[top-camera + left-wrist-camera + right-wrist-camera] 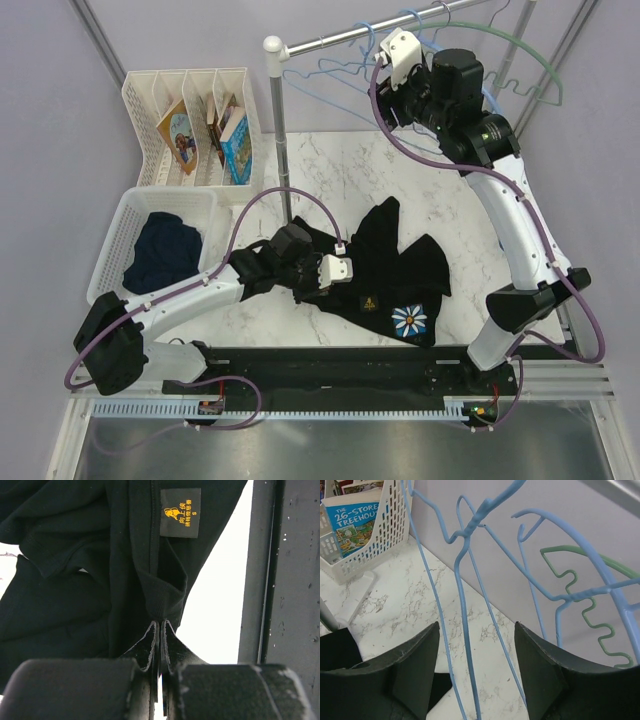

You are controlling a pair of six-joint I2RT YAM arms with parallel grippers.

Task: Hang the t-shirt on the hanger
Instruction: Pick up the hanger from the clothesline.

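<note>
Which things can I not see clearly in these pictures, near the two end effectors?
- Top view: the right end effector has its fingertips hidden behind its own wrist.
- Right wrist view: the hanger passes between the open fingers; contact cannot be told, and the top edge cuts off its hook.
- Top view: the left end effector covers its pinch on the t-shirt.
- Top view: the navy garment in the basket is crumpled; its type is unclear.

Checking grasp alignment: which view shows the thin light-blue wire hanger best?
Right wrist: the thin light-blue wire hanger fills the frame, wires between the fingers of the open right end effector. Top external shows it small on the rail. Left wrist: none of it.
</note>
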